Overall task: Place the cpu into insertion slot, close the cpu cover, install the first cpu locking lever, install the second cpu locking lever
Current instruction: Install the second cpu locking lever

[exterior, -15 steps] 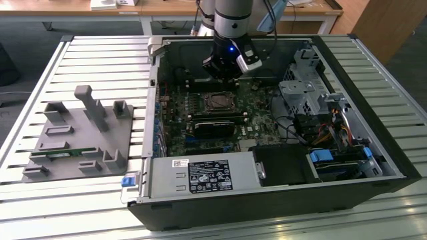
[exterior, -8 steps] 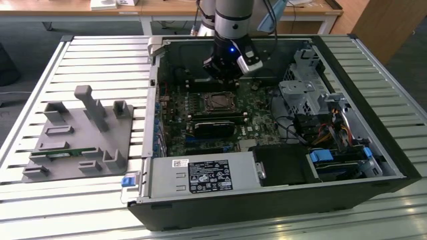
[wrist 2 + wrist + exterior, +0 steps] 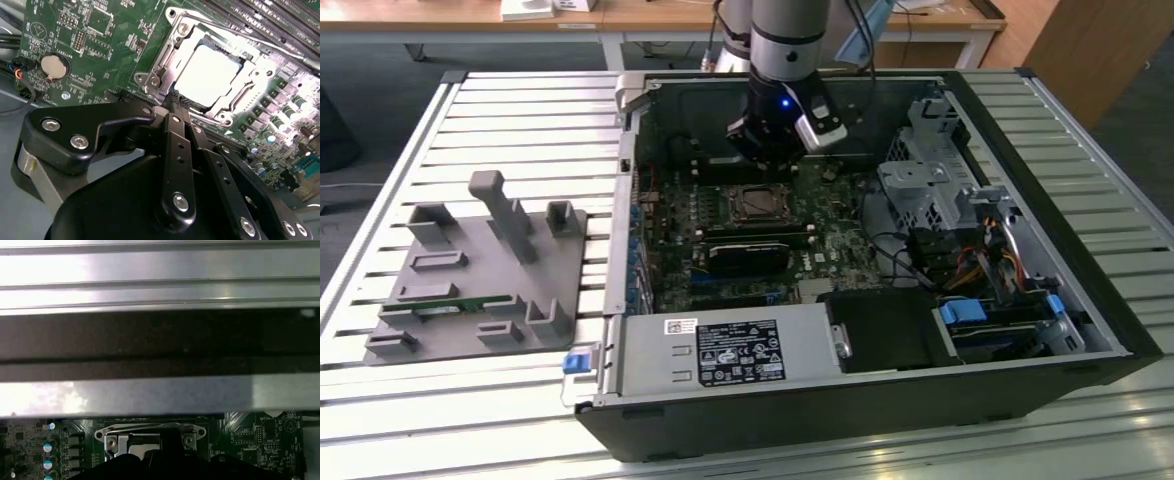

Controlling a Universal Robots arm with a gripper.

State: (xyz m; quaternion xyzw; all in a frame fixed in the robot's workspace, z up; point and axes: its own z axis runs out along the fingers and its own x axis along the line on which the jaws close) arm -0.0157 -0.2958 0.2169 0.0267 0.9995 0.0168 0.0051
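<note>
I see my gripper with its fingertips pressed together, nothing between them, hanging just beside the edge of the insertion slot. The cpu lies seated there, its metal face glaring bright, with the cpu cover folded down flat around it. In the exterior view the socket sits on the green motherboard inside the open computer case, which lies on a slatted metal table. A grey fixture block rests to the exterior view's left; wooden desks stand behind.
</note>
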